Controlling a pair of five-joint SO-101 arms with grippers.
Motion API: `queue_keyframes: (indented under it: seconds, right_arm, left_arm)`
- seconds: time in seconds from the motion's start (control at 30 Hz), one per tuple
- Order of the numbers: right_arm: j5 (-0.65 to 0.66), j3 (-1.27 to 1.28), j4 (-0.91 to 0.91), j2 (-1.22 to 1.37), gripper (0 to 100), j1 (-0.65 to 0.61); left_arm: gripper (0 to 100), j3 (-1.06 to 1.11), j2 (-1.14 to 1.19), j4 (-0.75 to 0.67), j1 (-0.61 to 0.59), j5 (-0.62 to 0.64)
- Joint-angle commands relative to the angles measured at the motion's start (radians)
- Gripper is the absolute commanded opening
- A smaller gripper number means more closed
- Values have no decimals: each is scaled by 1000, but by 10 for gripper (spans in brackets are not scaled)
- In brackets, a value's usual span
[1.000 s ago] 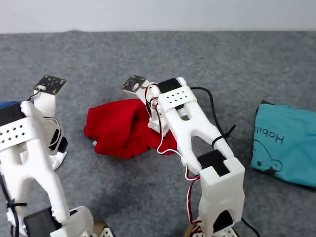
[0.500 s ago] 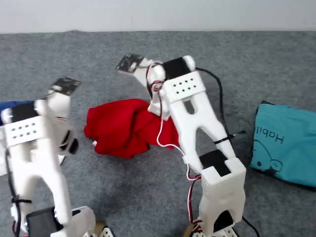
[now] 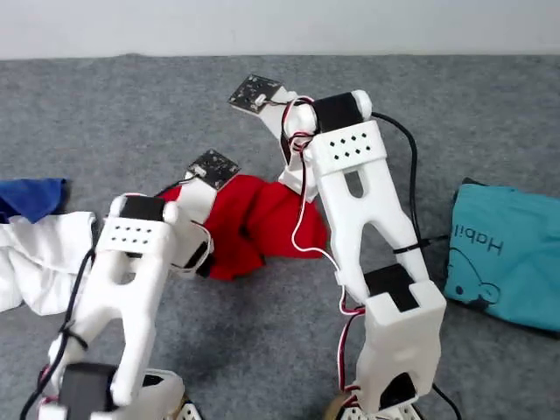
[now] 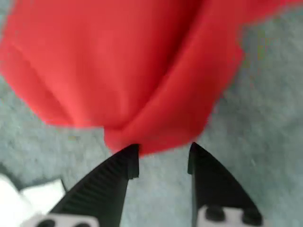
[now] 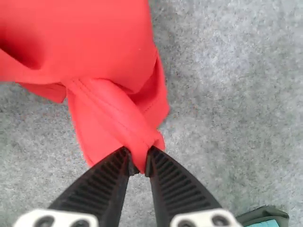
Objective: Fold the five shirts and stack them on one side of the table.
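Red shirt (image 4: 132, 71), maybe against left gripper (image 4: 163, 149)

left gripper (image 4: 163, 152): swung in, red shirt (image 4: 132, 71) edge now at its spread fingertips | right gripper (image 5: 138, 160): moved up, lifting the fold pinched between its fingers

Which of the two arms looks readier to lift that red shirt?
Probably the right: the right gripper is clamped on a fold of the red shirt, while the left gripper hangs open at the cloth's edge, gripping nothing.
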Motion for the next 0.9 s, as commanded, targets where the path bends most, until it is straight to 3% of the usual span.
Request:
queue_keyframes:
  seconds: [0.0, 0.17, 0.3, 0.43, 0.67, 0.87]
  right_arm:
    - [-14, -49, 42, -105, 11, 16]
    - [-14, -49, 42, -148, 11, 64]
    - [-14, -49, 42, -170, 11, 148]
    - [-14, -49, 42, -228, 11, 211]
    - [-11, -49, 44, -395, 11, 277]
    - [-9, -49, 44, -450, 11, 331]
  left_arm:
    - [181, -51, 115, -117, -77, 11]
    - [181, -374, 361, 54, -230, 6]
    - [178, -613, 471, 247, -244, -38]
    - [178, -733, 483, 311, -244, -48]
    - [178, -834, 482, 428, -198, -49]
    - [177, -843, 480, 493, -58, -43]
